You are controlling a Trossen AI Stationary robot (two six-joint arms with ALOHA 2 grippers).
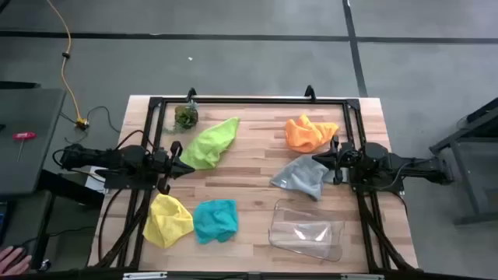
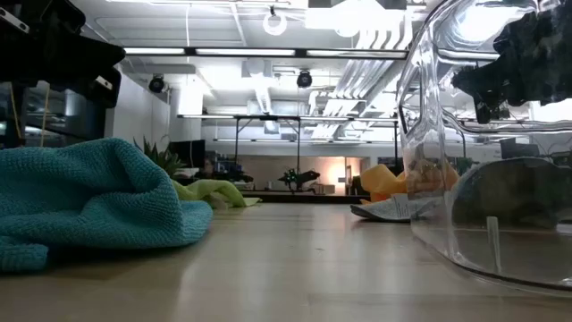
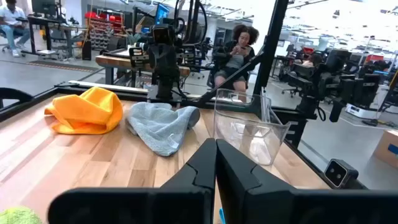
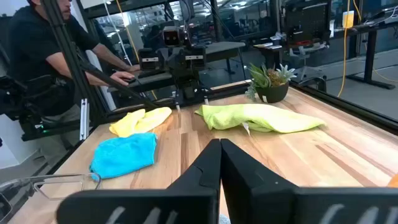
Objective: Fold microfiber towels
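Five crumpled towels lie on the wooden table: lime green (image 1: 210, 143) at the far left, orange (image 1: 309, 132) at the far right, grey (image 1: 300, 177) right of centre, yellow (image 1: 168, 220) and teal (image 1: 215, 220) at the near left. My left gripper (image 1: 187, 167) is shut and empty at the table's left side, beside the lime green towel's near end. My right gripper (image 1: 319, 161) is shut and empty at the right side, just above the grey towel's far edge. The wrist views show the shut fingers (image 3: 216, 163) (image 4: 220, 163).
A clear plastic tray (image 1: 306, 229) stands at the near right, close to the grey towel. A small potted plant (image 1: 186, 117) sits at the far left corner. A black frame (image 1: 249, 100) borders the table. People show beyond the table in the wrist views.
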